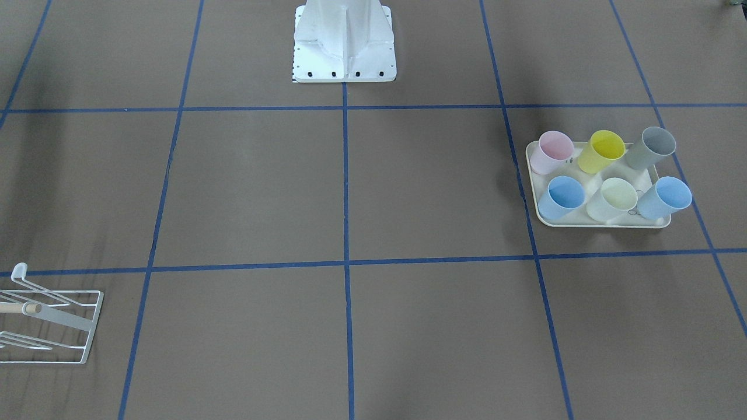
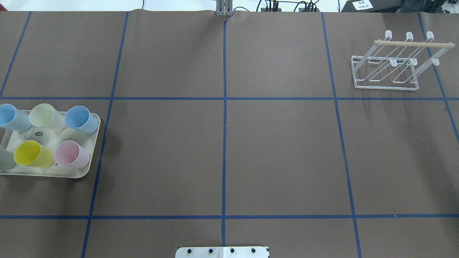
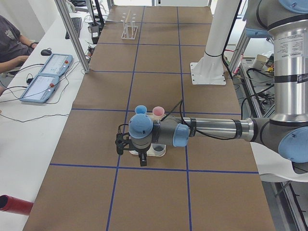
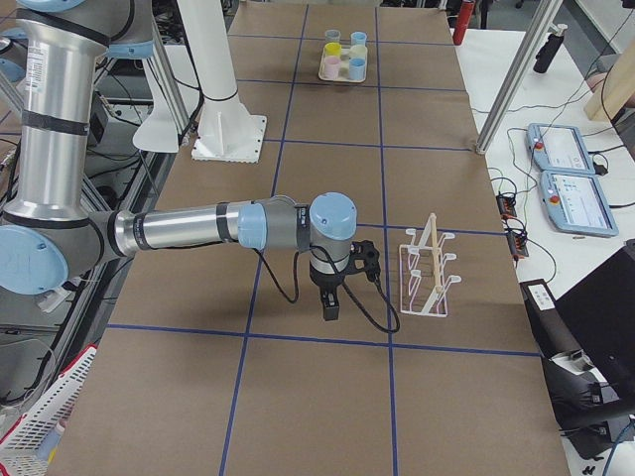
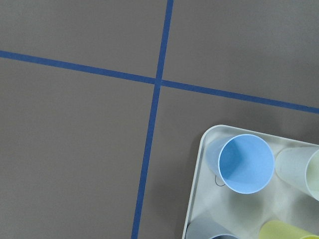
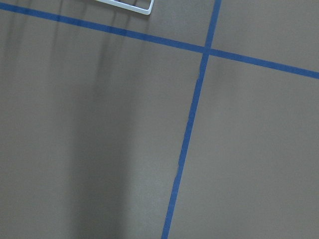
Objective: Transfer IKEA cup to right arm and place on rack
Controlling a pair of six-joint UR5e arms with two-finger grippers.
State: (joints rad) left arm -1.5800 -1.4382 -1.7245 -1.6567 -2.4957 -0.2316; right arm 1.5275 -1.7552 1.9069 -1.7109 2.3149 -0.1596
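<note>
Pastel plastic cups [image 2: 46,116], six of them, stand upright, mouths up, on tray [image 2: 53,175] at the table [image 2: 279,150] end on robot's left. None lifted yet, so I'd judge task is at its start.

Left gripper [image 3: 143,160] hangs pointing down at the tray. It's seen only from the side, so can't tell if open or closed. Its wrist cam looks straight down: blue cup [image 5: 246,163] in the tray corner sits off-centre, toward that view's lower right, w/ bare table under centre. So gripper prob. needs a sideways shift before descent. Cup axis is vertical, so a rim grasp from above looks likeliest.

Right gripper [image 4: 330,305] points down near rack [image 2: 393,63] at the opp. end, well apart from tray; can't tell its state either.

Left arm [image 3: 211,129] is nearer cups, right arm [image 4: 189,228] nearer rack, so handover prob. mid-table.
</note>
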